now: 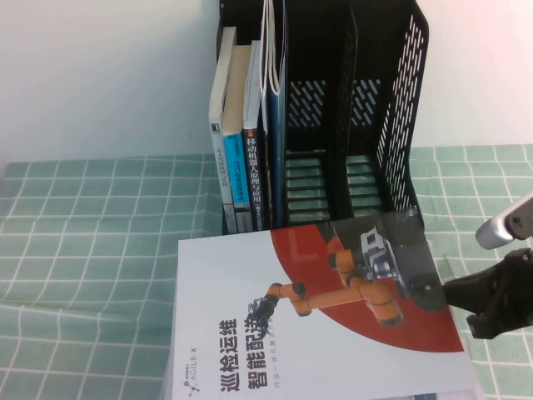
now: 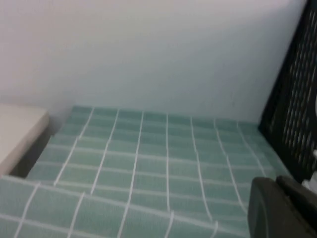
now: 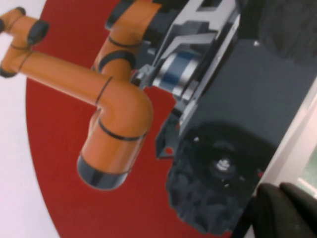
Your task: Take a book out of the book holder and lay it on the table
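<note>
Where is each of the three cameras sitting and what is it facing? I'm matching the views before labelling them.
High view: raised on the robot's side, angled down at the book holder, the book and the right gripper at the book's right edge.
Left wrist view: low, facing bare table and wall; the left gripper at the corner.
Right wrist view: close on the cover's orange arm picture.
Shared: the book, in high and right wrist views.

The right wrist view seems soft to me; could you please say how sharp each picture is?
Right wrist view: close white-and-red robot-arm booklet slightly blurred, right hand at its edge. Left wrist view: mint-green grid tablecloth soft, left hand a dark blur. High view: sharpest, black slotted plastic file rack crisp.
</note>
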{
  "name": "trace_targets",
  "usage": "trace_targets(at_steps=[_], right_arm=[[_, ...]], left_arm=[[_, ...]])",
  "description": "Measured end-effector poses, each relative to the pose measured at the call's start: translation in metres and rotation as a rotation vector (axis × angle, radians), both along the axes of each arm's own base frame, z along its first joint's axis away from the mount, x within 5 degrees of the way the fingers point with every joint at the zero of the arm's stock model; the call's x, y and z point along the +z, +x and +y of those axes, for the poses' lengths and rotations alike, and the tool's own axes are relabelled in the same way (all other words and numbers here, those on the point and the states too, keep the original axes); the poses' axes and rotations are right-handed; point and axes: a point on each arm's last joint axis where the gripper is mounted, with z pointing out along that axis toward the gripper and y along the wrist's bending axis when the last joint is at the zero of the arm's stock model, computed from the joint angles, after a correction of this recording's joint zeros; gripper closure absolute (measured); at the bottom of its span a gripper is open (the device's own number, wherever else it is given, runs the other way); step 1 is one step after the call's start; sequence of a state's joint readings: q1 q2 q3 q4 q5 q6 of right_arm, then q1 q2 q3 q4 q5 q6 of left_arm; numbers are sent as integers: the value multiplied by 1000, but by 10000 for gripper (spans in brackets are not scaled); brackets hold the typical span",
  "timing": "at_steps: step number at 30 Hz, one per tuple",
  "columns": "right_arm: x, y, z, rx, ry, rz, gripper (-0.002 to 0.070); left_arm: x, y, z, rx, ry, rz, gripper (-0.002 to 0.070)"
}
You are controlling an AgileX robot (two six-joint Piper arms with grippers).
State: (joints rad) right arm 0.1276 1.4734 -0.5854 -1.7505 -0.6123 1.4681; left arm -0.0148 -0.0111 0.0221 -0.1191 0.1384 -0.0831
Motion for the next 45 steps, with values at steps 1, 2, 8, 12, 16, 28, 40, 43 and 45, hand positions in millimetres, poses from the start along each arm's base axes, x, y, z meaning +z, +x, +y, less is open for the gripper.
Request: trace_targets(at_steps=[1, 2, 8, 12, 16, 28, 40, 43, 45], right_arm=[[-1, -1, 0, 1, 7, 8, 678], [-1, -2, 0, 0, 10, 15, 678], [10, -2, -8, -77, -60, -68, 678], [42, -6, -21, -177, -145, -255, 678], [94, -30, -19, -96, -123, -499, 678], [184, -143, -25, -32, -19, -1038, 678], [211, -191, -66, -485, -21, -1276, 678], [214, -203, -69, -511, 7, -1316, 678], [212, -211, -72, -532, 12, -1344, 678]], left_arm=[[-4, 0, 0, -4, 8, 41, 678], [-8, -1, -1, -9, 20, 86, 678], [-18, -4, 0, -16, 53, 198, 678], [-18, -4, 0, -14, 49, 205, 678], [-19, -4, 1, 15, 12, 211, 678], [-19, -4, 8, 160, -8, 212, 678], [-19, -4, 8, 162, -10, 212, 678], [-19, -4, 8, 162, -10, 212, 678], [-19, -4, 8, 162, -10, 212, 678]])
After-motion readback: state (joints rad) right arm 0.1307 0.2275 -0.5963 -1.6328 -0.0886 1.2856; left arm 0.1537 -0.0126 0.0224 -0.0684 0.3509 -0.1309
